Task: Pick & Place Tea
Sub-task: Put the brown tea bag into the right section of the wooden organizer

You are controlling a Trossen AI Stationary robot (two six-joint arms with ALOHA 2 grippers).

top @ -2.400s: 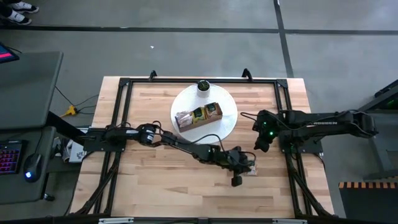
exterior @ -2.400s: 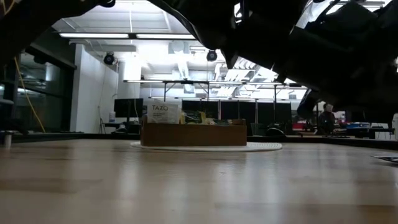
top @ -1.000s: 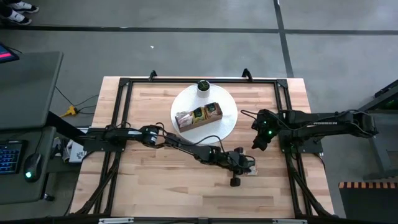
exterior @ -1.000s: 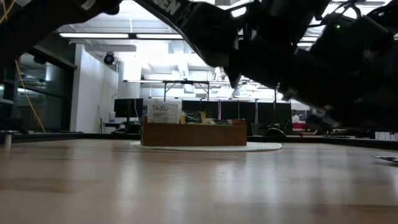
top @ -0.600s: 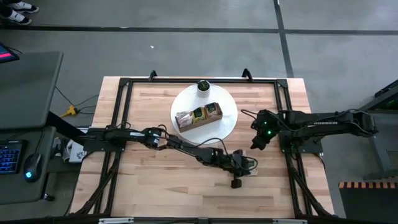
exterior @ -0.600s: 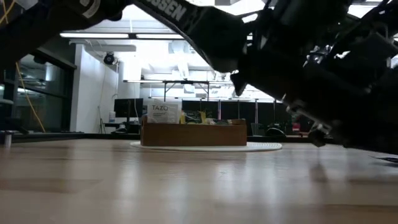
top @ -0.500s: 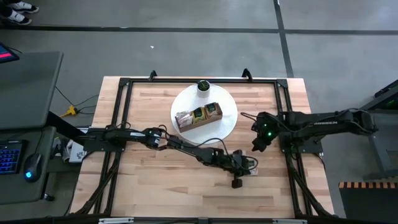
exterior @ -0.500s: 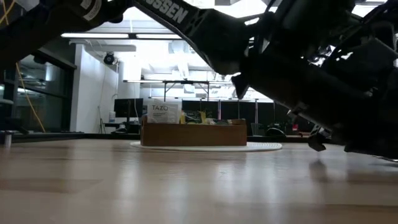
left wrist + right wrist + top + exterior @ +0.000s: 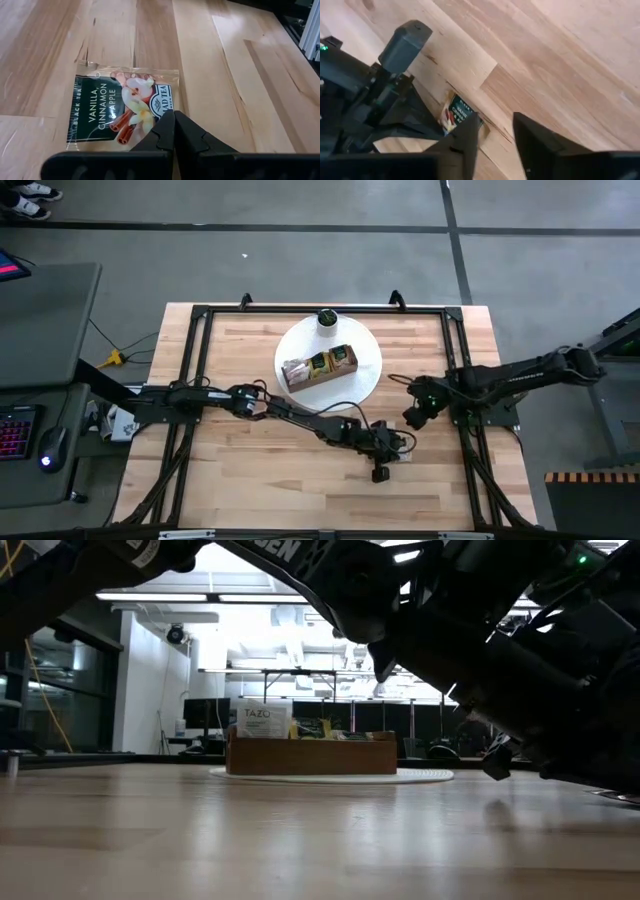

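One tea sachet (image 9: 122, 112), dark green with a white corner and a print of cinnamon sticks, lies flat on the bare wood right of the table's middle. It also shows in the right wrist view (image 9: 456, 114). My left gripper (image 9: 174, 116) is shut, slants down, and its tips are over the sachet's near edge; in the high view it (image 9: 402, 450) covers most of the sachet. My right gripper (image 9: 495, 127) is open, a little to the right and farther back (image 9: 415, 418), with nothing between its fingers. More tea stands in a brown wooden tray (image 9: 320, 366). My left gripper has its shut fingertips over the sachet's near edge (image 9: 150, 125), slanting down from the table's left. The sachet lies flat on the wood. Whether the tips touch it, I cannot tell.
The tray sits on a round white plate (image 9: 366, 375) at the far middle, next to a small white cylinder with a dark green top (image 9: 326, 320). In the low view a TAZO sachet (image 9: 263, 720) stands up out of the tray (image 9: 310, 755). A black frame (image 9: 200, 315) runs around the tabletop.
My left gripper has sunk toward the table and the sachet and tipped its fingers further down; it stays shut. My right gripper has turned a little, nearly in place. The sachet has not moved.
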